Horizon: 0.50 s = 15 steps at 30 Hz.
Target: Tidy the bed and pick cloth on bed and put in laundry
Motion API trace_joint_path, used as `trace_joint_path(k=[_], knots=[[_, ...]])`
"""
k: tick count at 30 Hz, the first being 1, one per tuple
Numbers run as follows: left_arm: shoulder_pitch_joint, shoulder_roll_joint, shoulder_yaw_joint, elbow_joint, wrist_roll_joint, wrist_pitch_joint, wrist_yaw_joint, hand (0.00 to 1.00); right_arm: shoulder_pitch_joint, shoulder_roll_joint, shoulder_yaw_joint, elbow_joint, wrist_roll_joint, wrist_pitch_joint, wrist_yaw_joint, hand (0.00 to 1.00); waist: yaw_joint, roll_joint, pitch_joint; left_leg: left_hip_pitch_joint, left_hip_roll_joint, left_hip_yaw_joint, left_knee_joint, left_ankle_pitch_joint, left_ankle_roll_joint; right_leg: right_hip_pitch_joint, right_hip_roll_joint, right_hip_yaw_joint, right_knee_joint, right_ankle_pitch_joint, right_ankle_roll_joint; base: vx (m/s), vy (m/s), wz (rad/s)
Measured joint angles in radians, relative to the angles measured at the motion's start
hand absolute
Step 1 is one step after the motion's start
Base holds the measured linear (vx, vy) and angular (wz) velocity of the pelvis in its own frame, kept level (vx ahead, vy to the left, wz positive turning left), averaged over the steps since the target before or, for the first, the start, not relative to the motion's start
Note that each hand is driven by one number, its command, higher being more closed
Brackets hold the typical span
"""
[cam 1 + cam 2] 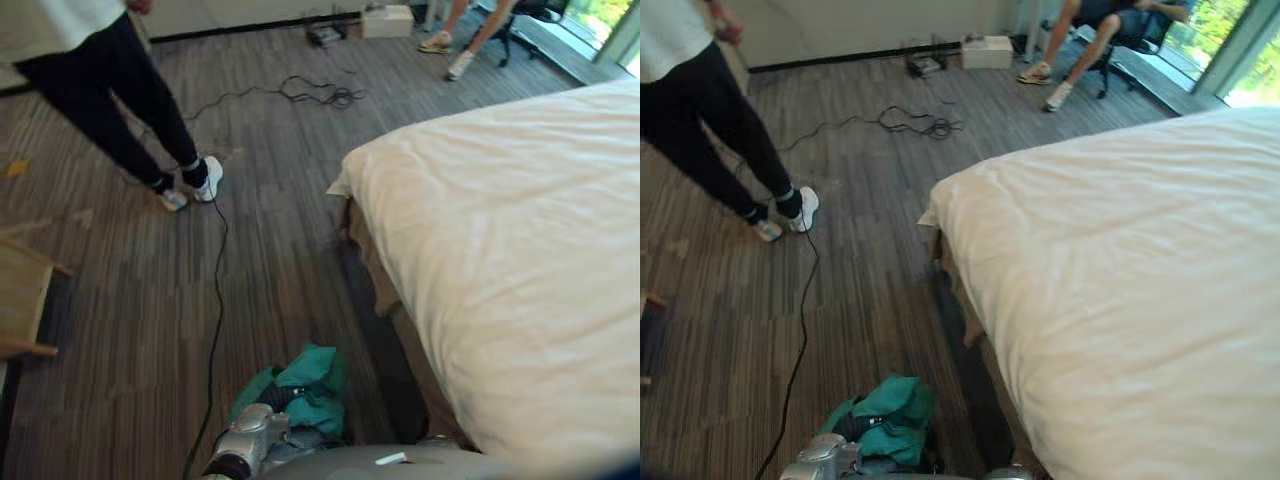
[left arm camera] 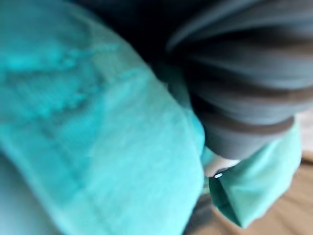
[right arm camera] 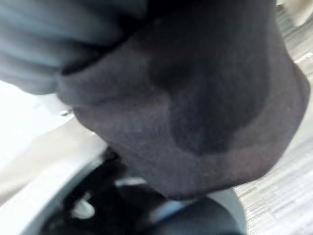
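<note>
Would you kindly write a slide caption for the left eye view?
Left hand amid teal cloth beside the white bed, a person standing beyond.

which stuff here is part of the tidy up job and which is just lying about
Job: bed; green cloth low beside it; left hand against the cloth.
Just there: cable tangle; white box; wooden furniture; standing person; seated person.
</note>
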Motion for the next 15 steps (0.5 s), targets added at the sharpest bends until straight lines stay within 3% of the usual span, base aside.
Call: trace_joint_path(k=[3,4,5,6,7,10,15], knots=[[0.008,0.002,-0.007,0.013,-0.020,-0.004,-0.008,1.00,0.018,-0.002,-0.019,-0.002,0.000,-0.048,0.028,1.00,-0.008,0.024,-0.008,0.005,-0.028,-0.049,-0.021,-0.005,-0.009,-0.036,0.092,0.188,-0.063,0.005,0.008,-0.03,0.006,1.12],[0.016,0.019,0.012,0.006,-0.028,-0.008,-0.019,1.00,0.017,0.028,-0.021,0.001,-0.002,-0.061,0.041,1.00,-0.010,-0.050,-0.027,-0.026,-0.077,-0.036,0.065,-0.047,0.018,-0.070,0.062,0.283,-0.128,-0.008,-0.012,0.02,-0.019,1.04],[0.008,0.024,0.018,-0.004,-0.029,-0.014,-0.023,1.00,0.014,0.033,-0.023,-0.003,-0.002,-0.073,0.045,1.00,-0.005,-0.033,-0.020,-0.074,-0.045,-0.059,0.215,-0.065,0.112,-0.081,0.068,0.283,-0.081,-0.025,-0.012,0.05,-0.057,0.61],[0.014,0.015,0.030,-0.003,-0.029,-0.012,-0.024,1.00,0.015,0.007,-0.031,0.000,-0.007,-0.077,0.057,1.00,0.013,-0.012,-0.024,-0.092,-0.040,-0.103,0.258,-0.127,0.073,-0.091,0.089,0.330,-0.045,-0.037,-0.001,0.08,-0.045,0.31],[0.038,0.017,0.042,-0.009,-0.033,-0.012,-0.028,1.00,0.012,-0.001,-0.029,0.001,-0.007,-0.076,0.065,1.00,0.016,-0.026,-0.041,-0.065,-0.054,-0.112,0.212,-0.109,0.037,-0.074,0.108,0.407,-0.081,-0.029,-0.010,0.09,-0.034,0.23],[0.044,0.015,0.049,-0.007,-0.031,-0.018,-0.046,1.00,-0.013,0.019,-0.032,0.001,-0.003,-0.065,0.082,1.00,0.017,-0.017,-0.053,0.003,-0.076,-0.144,0.089,-0.041,0.029,-0.018,0.125,0.436,-0.193,0.019,-0.020,0.07,-0.005,0.24],[0.055,0.019,0.053,-0.005,-0.025,-0.022,-0.064,1.00,-0.031,0.020,-0.017,-0.001,0.001,-0.023,0.078,1.00,0.019,-0.030,-0.061,0.086,-0.090,-0.159,-0.032,0.021,0.022,0.014,0.124,0.438,-0.208,0.031,-0.018,0.01,-0.089,0.05]])
